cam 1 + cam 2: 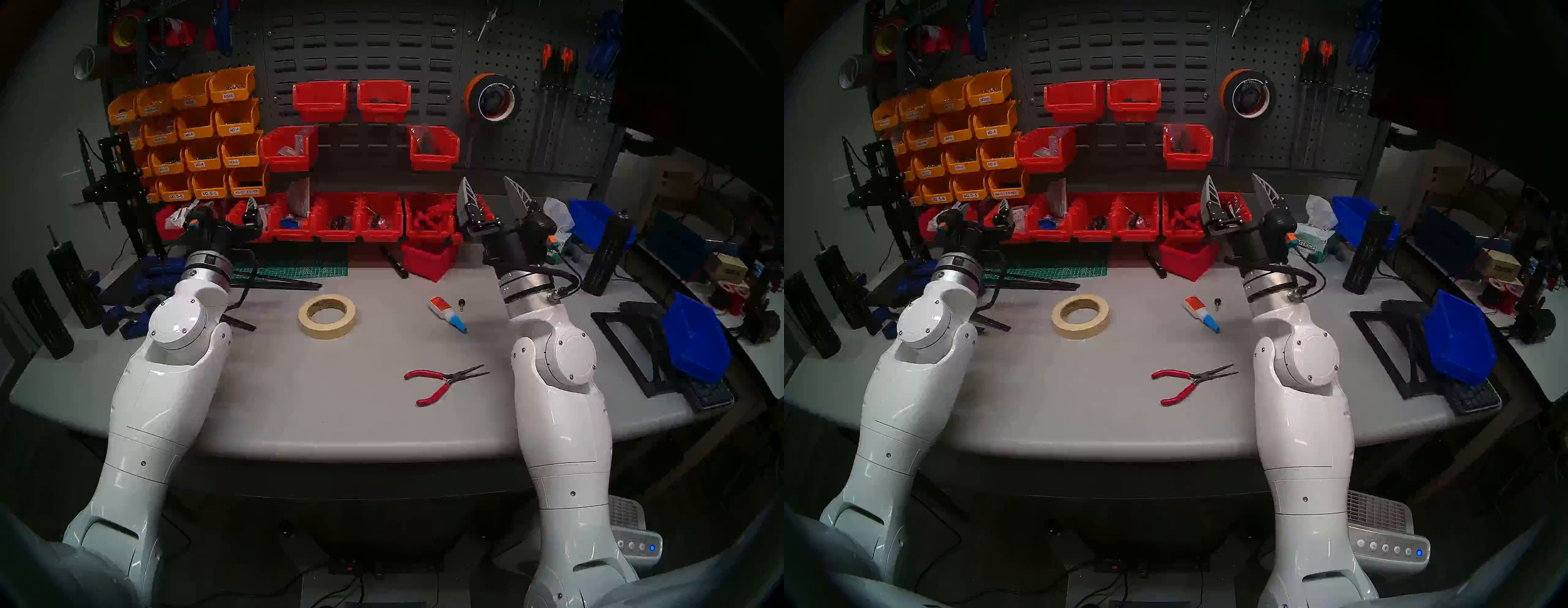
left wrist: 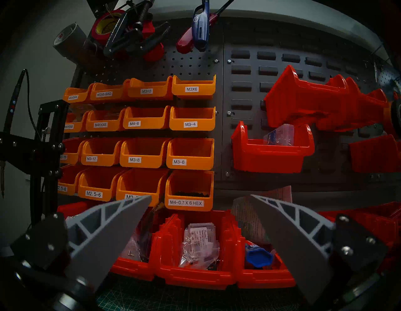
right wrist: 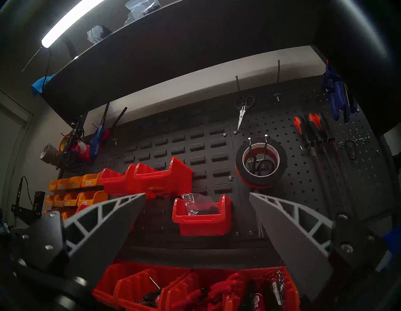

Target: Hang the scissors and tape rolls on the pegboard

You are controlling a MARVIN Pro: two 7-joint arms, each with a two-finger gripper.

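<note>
Though raised toward the pegboard [image 1: 551,140], carrying nothing. Largest first: dark perforated panel at back right, beside the grey louvred panel [image 1: 360,46] with red bins [image 1: 320,99]. Grey table [image 1: 382,424] below, mostly bare.

Right gripper [image 1: 487,180]: jaws spread wide, tilted upward, nothing between them. Left gripper [image 2: 200,196]: likewise spread and empty, facing the orange bins [image 2: 191,119].

Orange roll [image 1: 471,91] and black roll [image 3: 261,147] hung together on one two-pronged hook [image 3: 265,143]. Dark loops showing through the core, possibly the scissors' handles; cannot tell for sure. Cream masking tape [image 1: 326,333] lying flat mid-table, well apart from either hand, so probably the last item to hang.

Risks from here:
- Flat roll on a smooth top: likely to skid under one finger before the other bites, or to tip out of a shallow pinch.
- Hook already loaded with two rolls: little prong left, by the look of it. A third roll pushed on hard could nudge the black one off, or perch on the tips and drop.
- Red-handled pliers [image 1: 441,375] and glue tube [image 1: 447,314] near the right arm: easily swept aside on a low reach, or grabbed by mistake.
</note>
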